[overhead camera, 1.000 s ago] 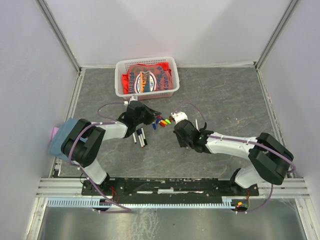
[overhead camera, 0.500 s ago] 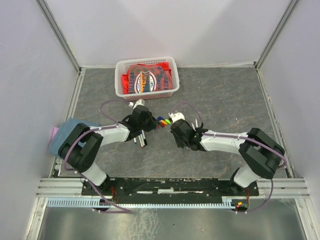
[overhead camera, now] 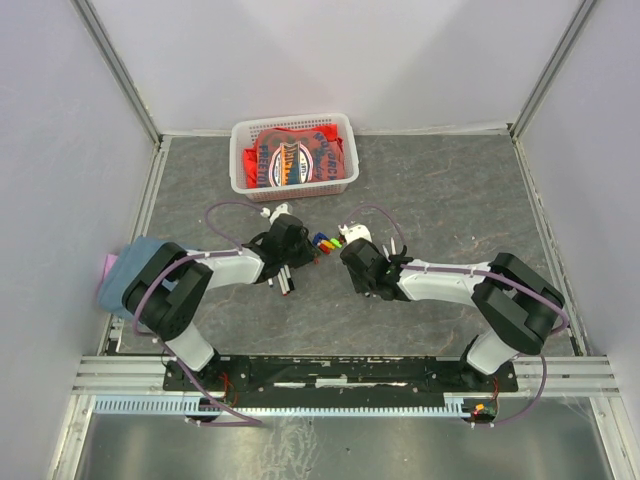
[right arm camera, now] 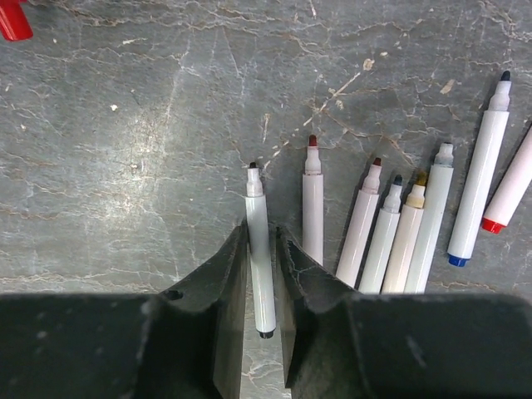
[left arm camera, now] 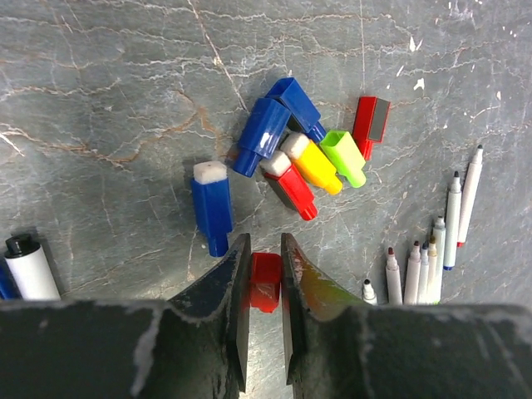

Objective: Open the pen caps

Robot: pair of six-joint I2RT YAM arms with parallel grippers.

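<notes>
Left pincer (left arm camera: 264, 256) slacker on red cap (left arm camera: 266, 287)

Overhead looks down; close wrist views share tabletop (overhead camera: 450, 200).

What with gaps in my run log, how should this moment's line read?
left gripper: slightly open around red cap; right gripper: slightly open around uncapped white pen; loose caps: on table

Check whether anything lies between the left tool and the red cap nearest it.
Nothing visible does. The red cap sits right between the fingers of the left tool. The nearest blue cap lies beyond the fingertips, apart from the red one.
</notes>
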